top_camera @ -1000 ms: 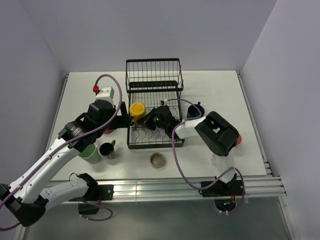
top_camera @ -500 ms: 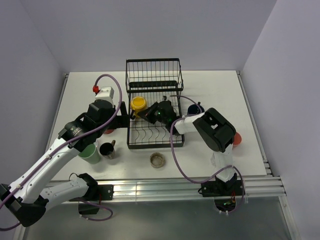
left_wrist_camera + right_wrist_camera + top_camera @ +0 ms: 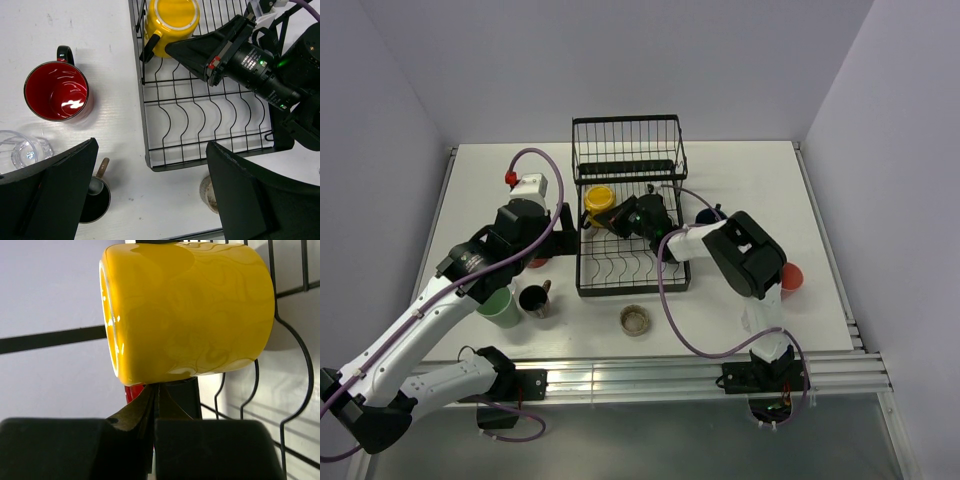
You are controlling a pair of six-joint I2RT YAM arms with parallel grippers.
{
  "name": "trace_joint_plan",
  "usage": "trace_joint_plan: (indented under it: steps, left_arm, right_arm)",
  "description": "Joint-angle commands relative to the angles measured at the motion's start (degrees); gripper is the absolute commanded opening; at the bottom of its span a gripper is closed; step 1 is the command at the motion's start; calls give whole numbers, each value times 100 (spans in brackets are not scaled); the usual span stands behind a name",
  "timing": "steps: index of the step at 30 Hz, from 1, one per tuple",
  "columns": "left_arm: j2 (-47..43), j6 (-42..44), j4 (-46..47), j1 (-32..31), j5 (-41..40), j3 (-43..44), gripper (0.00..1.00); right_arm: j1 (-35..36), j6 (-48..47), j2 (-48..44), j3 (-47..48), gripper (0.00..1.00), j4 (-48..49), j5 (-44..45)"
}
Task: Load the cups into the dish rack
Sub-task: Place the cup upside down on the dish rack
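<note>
The black wire dish rack point(image 3: 630, 293) point(image 3: 145, 125) stands mid-table. My right gripper point(image 3: 614, 212) point(image 3: 170, 47) point(image 3: 156, 387) is shut against the side of the yellow mug point(image 3: 599, 198) point(image 3: 172, 22) point(image 3: 190, 310), pushing it in the rack's far left part. My left gripper point(image 3: 563, 228) point(image 3: 151, 144) hovers open and empty over the rack's near left corner. On the table left of the rack are a red mug point(image 3: 56, 91), a clear glass point(image 3: 22, 152), a black mug point(image 3: 534, 300) point(image 3: 95, 200) and a green tumbler point(image 3: 500, 307).
A low brownish glass point(image 3: 635, 320) point(image 3: 206, 192) sits in front of the rack. A navy mug point(image 3: 710, 217) and a red cup point(image 3: 790, 277) stand right of the rack, partly hidden by the right arm. The rack's tall basket section point(image 3: 625, 130) is at the far end.
My right gripper has pushed the yellow mug away from me, toward the rack's far end, and tilted it. The left arm has stayed still.
</note>
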Motion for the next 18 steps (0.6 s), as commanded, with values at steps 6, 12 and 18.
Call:
trace_joint_plan:
  steps: [6, 12, 18]
  left_arm:
    - [-20, 18, -10, 29, 34, 28, 96]
    - [7, -44, -10, 29, 8, -24, 96]
    - [51, -166, -37, 38, -133, -103, 96]
  right_arm:
    - [-238, -165, 235, 662, 0, -33, 49]
    - [-265, -314, 332, 926, 0, -217, 49]
    - [-256, -288, 341, 786, 0, 54, -12]
